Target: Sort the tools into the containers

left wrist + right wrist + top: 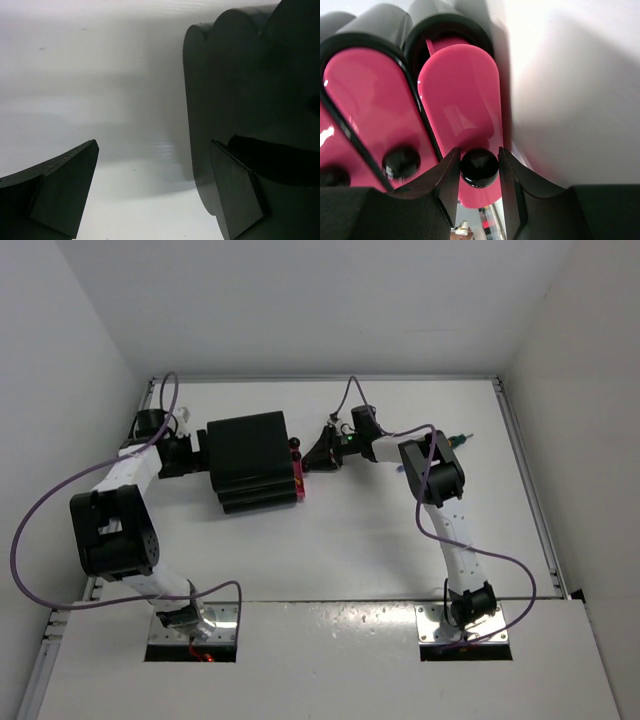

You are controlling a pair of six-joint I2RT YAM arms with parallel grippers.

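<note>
The black stepped cabinet (245, 458) stands at the back of the table, with its pink drawer fronts (298, 483) facing right. My right gripper (313, 452) is shut on the round black knob (479, 167) of the rightmost pink drawer (460, 100), one finger on each side, and that drawer stands slightly out of its slot. Two other pink drawers (367, 97) sit beside it, both showing their knobs (401, 161). My left gripper (197, 453) is open and empty at the cabinet's back (245, 90), with its right finger (235, 195) against it. A green-handled tool (458, 439) lies behind the right arm. Part of a blue object shows by the right arm.
White walls enclose the table on the left, back and right. A raised rail (525, 490) runs along the right edge. Purple cables (40, 510) loop off both arms. Bare table (330, 550) lies in front of the cabinet.
</note>
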